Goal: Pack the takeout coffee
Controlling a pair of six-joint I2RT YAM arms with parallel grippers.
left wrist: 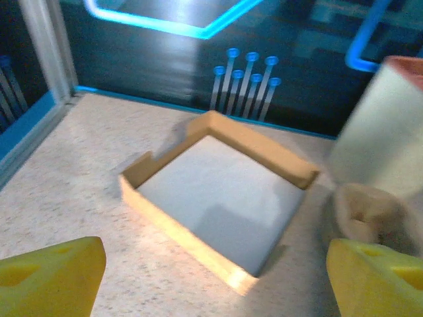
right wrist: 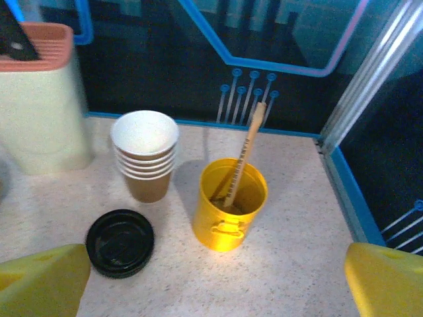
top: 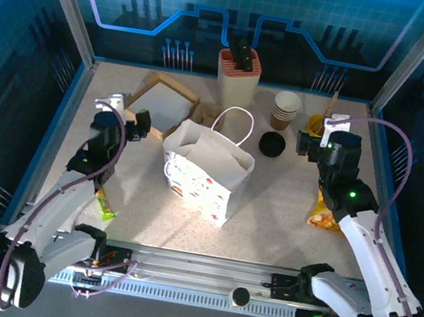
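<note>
Both claws empty; left gripper (left wrist: pixel 211 281) is spread wide over the cardboard tray (left wrist: pixel 218 198), left of the paper bag (top: pixel 207 176); right gripper (right wrist: pixel 218 284) is wide apart too, right of the bag, facing the lidless cup stack (right wrist: pixel 145 155) and black lids (right wrist: pixel 120 242). The takeout coffee: possibly inside the bag, interior hidden, cannot tell. Both arms are on the move; next move calls for finding 1 lidded cup and lowering it upright through the bag's mouth.

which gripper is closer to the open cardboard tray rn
Left. The left gripper sits right at the near corner of the cardboard tray, open and facing it. The right gripper is across the table, past the paper bag, by the stack of cups.
</note>
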